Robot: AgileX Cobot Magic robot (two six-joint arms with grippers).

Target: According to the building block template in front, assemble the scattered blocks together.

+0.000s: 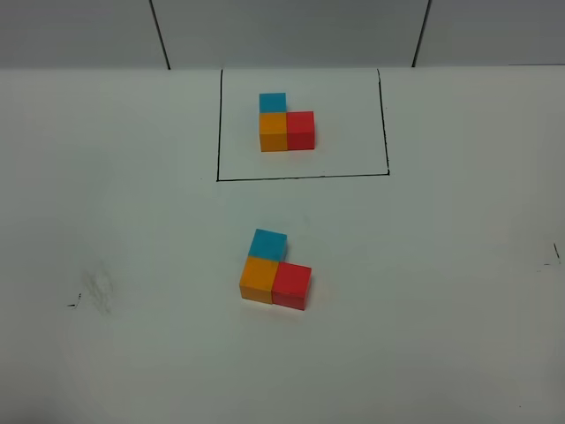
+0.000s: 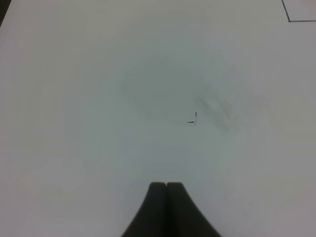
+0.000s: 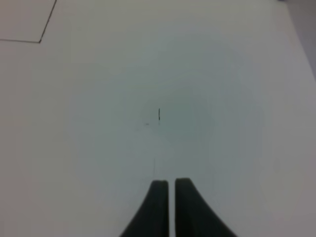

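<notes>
The wide white matte tabletop (image 1: 459,291) fills all three views. On its far part a thin black hand-drawn rectangle outline (image 1: 300,177) frames the building block template (image 1: 287,124): a sky-blue cube at the back, an orange cube in front of it, a red cube touching the orange one on the right, making an L. Only the high view shows this cluster; each wrist view catches just a corner of the black line (no cubes at all).

Nearer to the camera, well apart from the frame, lie the scattered blocks, already joined in the same L and slightly turned: the small matte orange cube (image 1: 259,278), the red cube (image 1: 290,285) touching it on the right, the sky-blue cube (image 1: 267,244) touching it behind.

The high view shows no arm. The left wrist view shows the dark left claw (image 2: 167,185) pressed together, empty, above bare tabletop near a grey smudge (image 2: 217,111) and a small black pen mark (image 2: 193,119). The right wrist view shows the right claw (image 3: 171,183) with a very narrow slit between its tips, holding nothing, near a short black tick (image 3: 159,114).
</notes>
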